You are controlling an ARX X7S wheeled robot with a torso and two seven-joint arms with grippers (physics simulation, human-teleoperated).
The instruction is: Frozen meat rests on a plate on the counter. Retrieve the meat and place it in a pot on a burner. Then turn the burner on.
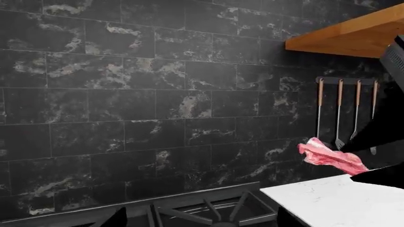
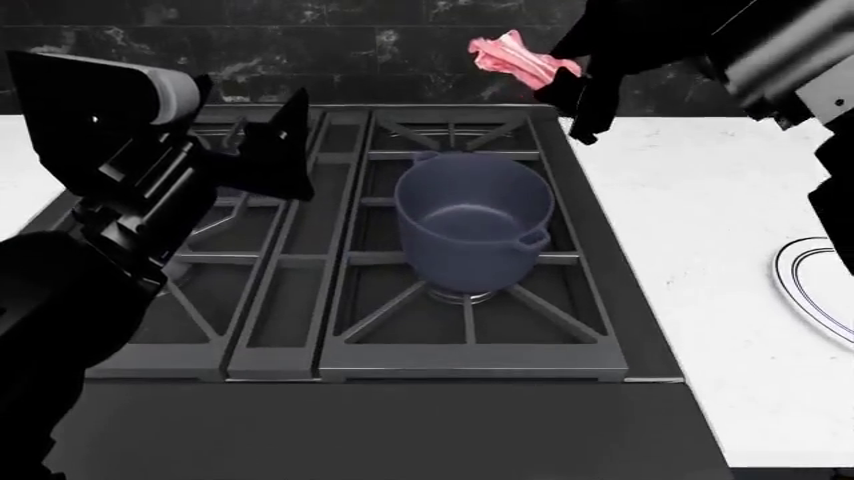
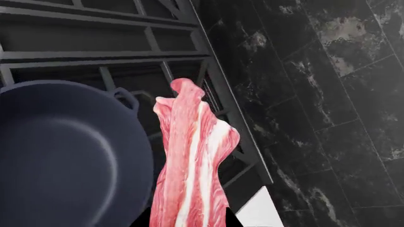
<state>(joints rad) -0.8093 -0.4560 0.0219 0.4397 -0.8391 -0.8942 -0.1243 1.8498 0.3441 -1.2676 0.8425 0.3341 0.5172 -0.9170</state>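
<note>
The right end effector (image 2: 577, 88) is gripping the meat (image 2: 518, 57) by one end and carrying it in the air above the back right corner of the stove (image 2: 400, 330), behind the pot (image 2: 474, 225) and a little to its right. The head view is showing that placement, with the pot sitting on the front right burner (image 2: 467, 296) on top of the black grates, and the plate (image 2: 814, 290) lying on the white worktop (image 2: 694, 220) at the right edge, partly cut off by the frame and by the right arm.

The right wrist view is giving what the head view cannot: the meat (image 3: 192, 165) close up, a wavy pink-red strip with pale streaks sticking out from the fingers, its free tip beside the pot's rim and side handle (image 3: 126, 97), not over the pot's opening (image 3: 63, 151). The fingers themselves are mostly out of that frame.

The left wrist view is looking across at the dark marbled tile wall (image 1: 139, 94), catching the meat (image 1: 331, 156) in profile above the corner of the worktop (image 1: 334, 203), with a wooden shelf (image 1: 353, 33) and a rack of hanging utensils (image 1: 347, 111) behind it.

The left end effector (image 2: 274, 140) is hovering over the left side of the stove, holding nothing; I cannot tell how far its jaws are parted.
</note>
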